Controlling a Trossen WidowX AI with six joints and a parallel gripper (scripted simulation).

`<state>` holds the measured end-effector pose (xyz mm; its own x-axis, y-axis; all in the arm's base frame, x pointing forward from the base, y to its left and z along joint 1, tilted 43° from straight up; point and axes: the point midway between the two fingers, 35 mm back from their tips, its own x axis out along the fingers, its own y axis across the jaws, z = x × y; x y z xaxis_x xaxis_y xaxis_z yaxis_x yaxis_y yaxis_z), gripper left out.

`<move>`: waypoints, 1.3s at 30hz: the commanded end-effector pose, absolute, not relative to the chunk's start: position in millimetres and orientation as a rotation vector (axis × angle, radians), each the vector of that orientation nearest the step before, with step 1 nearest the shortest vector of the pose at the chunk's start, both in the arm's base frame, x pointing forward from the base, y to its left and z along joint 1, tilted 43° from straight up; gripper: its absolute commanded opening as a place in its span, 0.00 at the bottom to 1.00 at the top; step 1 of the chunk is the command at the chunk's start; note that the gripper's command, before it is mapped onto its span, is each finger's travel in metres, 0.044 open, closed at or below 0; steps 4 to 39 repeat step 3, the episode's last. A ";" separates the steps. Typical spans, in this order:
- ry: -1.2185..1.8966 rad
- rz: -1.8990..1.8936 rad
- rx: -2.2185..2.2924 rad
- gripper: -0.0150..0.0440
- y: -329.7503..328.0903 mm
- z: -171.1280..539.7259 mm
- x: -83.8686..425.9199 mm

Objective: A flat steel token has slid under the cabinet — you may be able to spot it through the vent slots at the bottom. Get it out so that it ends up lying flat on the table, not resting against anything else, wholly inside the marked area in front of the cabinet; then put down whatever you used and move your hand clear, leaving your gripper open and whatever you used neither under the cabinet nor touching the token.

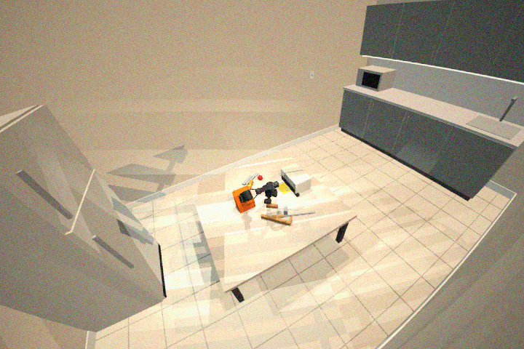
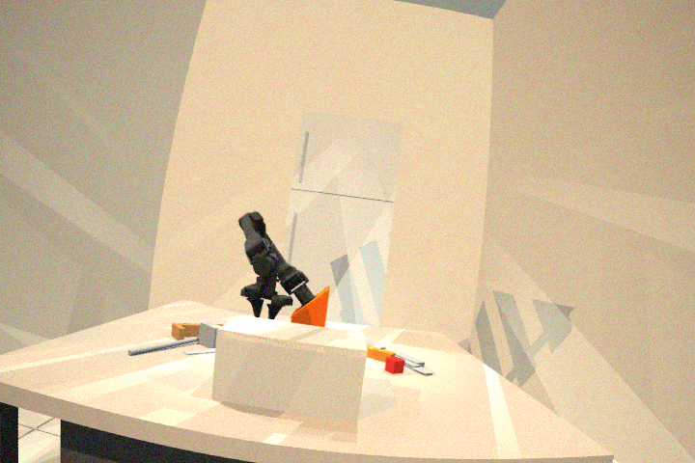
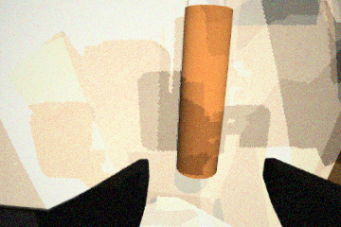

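A short brown wooden dowel lies flat on the table. My gripper is open, with one finger on either side of the dowel's near end and clear of it. The white cabinet stands to the right of the arm, with dark vent slots along its low front edge. The yellow marked area lies in front of it. The steel token is not visible in any view.
A wooden block and a grey rod tool lie in front of the arm. The orange arm base stands to the left. A red cube and a grey strip lie behind.
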<state>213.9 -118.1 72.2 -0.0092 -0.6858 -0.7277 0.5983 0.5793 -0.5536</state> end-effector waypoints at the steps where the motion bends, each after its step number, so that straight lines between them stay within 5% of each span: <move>1: 1.228 -0.997 -0.120 0.71 -118.1 72.7 213.8; 39: 1.236 -0.987 -0.133 0.71 -118.1 72.7 213.8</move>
